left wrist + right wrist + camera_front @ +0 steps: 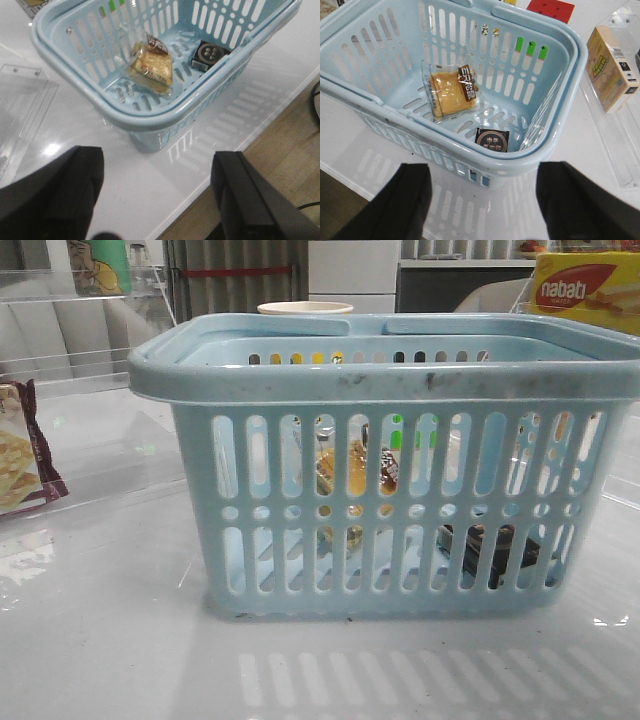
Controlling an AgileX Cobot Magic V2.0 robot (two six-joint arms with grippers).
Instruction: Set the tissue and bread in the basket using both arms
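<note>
Both golden bread [451,93] and dark tissue [492,139] lie inside scuffed light-blue basket [380,380].

Lighting bright, even and cool from overhead; the glossy white table [110,640] mirrors the basket [385,380] slots as pale stripes, with small hot glare spots on the tabletop in the front and left wrist views. Shadows soft and faint, a thin dark line only under the basket base. Front view sharp on the basket, background shelves softer and washed out; in both wrist views the dark fingers [50,195] are blurred, out of focus.
</note>
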